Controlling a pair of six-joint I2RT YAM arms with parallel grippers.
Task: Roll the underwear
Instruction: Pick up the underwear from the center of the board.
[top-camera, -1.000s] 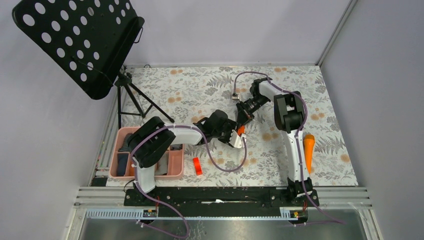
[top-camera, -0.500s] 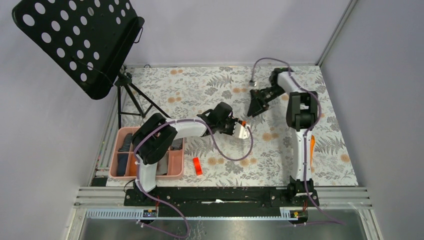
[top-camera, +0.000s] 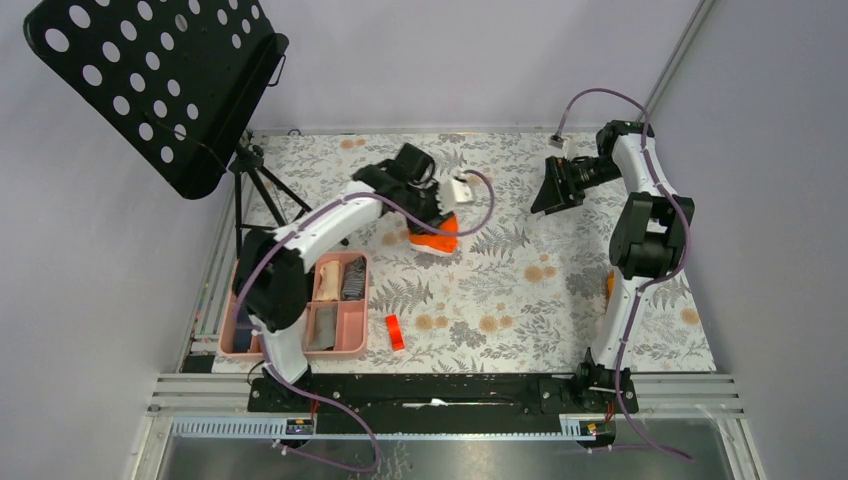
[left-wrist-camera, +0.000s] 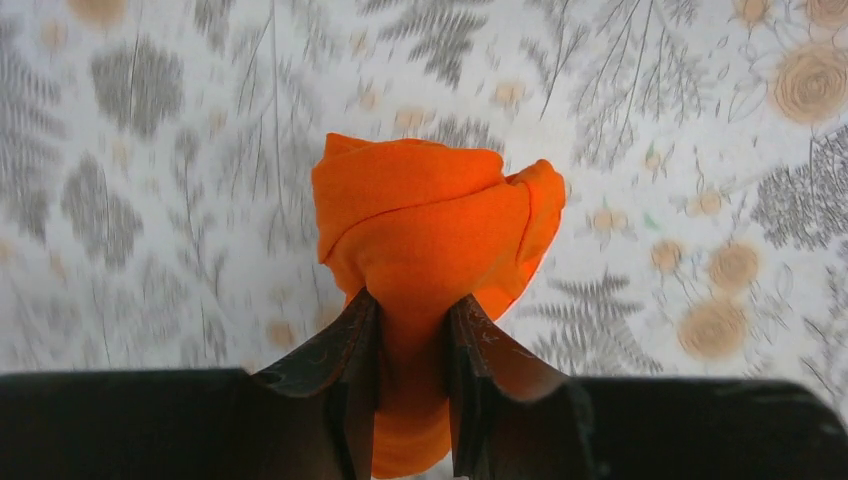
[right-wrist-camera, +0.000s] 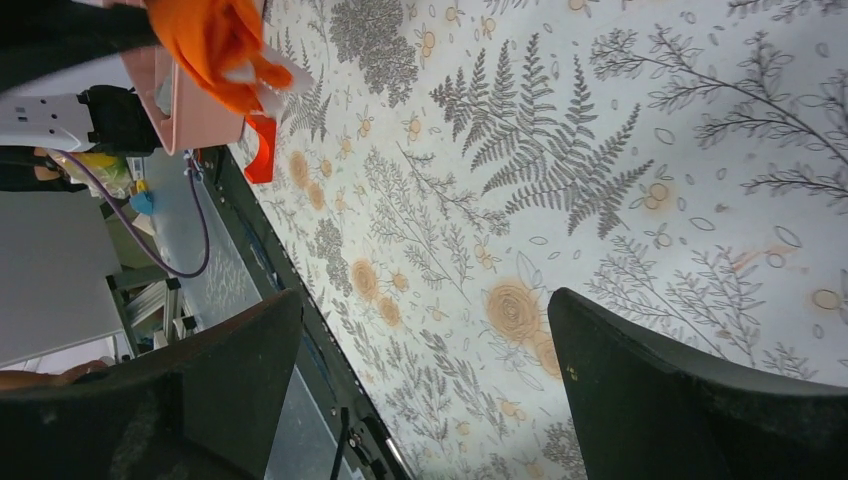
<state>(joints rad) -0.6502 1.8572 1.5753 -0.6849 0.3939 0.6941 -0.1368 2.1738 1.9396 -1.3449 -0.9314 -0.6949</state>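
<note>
Over the table's (top-camera: 560, 300) far half, left gripper (left-wrist-camera: 412, 305) clamps orange underwear (left-wrist-camera: 430, 215); right gripper (right-wrist-camera: 425, 300), well clear, gapes wide.

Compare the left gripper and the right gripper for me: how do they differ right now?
The left gripper is clamped on the bunched orange underwear, while the right gripper holds nothing. The left gripper's jaws stand narrow, pinching the cloth, and the right gripper's jaws are spread wide apart. Both are black and two-fingered.
</note>
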